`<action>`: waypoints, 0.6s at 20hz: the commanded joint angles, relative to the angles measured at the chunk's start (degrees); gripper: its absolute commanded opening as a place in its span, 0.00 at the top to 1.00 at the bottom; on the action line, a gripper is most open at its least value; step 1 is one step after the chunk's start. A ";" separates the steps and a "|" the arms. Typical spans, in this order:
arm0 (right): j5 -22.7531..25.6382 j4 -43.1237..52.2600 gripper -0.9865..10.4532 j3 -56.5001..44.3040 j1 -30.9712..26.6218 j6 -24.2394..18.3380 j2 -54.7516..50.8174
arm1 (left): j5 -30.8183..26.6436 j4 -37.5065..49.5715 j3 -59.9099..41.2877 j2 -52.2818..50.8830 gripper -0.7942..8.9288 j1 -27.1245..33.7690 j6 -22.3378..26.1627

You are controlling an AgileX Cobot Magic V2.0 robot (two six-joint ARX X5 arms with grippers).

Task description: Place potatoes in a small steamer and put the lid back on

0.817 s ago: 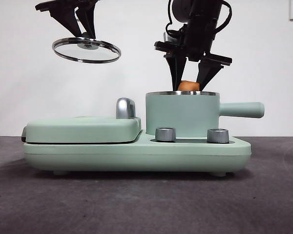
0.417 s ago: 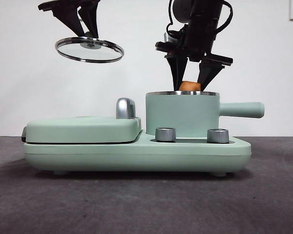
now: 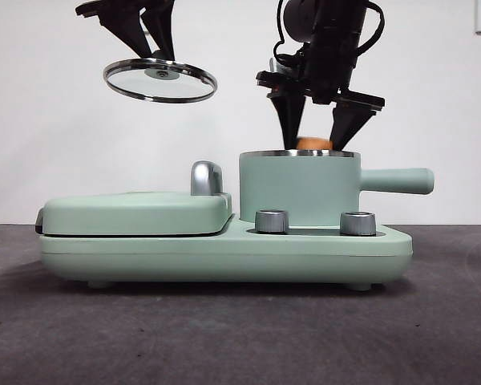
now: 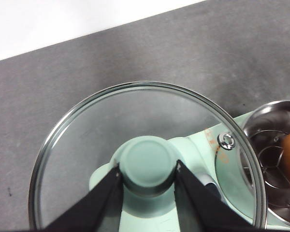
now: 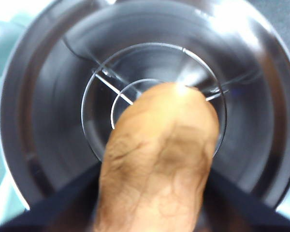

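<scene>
1. The right gripper (image 3: 319, 128) hung over the small steamer (image 3: 298, 187), its jaws spread about the width of the potato (image 5: 157, 164), which sat between them. Whether they pressed it could not be told.
2. The potato's top showed just above the steamer's steel rim; below it lay the wire rack (image 5: 99, 77).
3. The left gripper (image 4: 147, 180) held the lid (image 3: 160, 80) by its mint-green knob (image 4: 147, 162), jaws clamped on either side, high above the griddle cover (image 3: 136, 212).
4. The cooker stood on the dark counter (image 3: 224, 337).
</scene>
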 commanded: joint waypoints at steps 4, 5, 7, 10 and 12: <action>-2.89 0.04 0.49 1.40 0.04 -0.70 0.22 | 0.15 1.22 2.34 -0.42 0.91 -1.84 -0.48; -4.00 0.00 0.49 1.40 -0.24 -0.74 -0.87 | 0.15 1.16 2.34 -0.42 0.91 -2.14 -0.72; -5.51 -0.68 0.49 1.40 -0.63 -1.25 -3.58 | 0.15 1.05 2.34 -0.42 0.91 -2.75 -1.20; -4.70 -3.32 0.49 1.38 -1.05 -2.34 -8.74 | 0.15 1.07 2.34 -0.42 0.91 -3.93 -1.29; -0.20 -5.73 0.49 1.33 -1.42 -2.60 -14.60 | 0.15 1.20 2.34 -0.37 0.91 -5.40 -1.29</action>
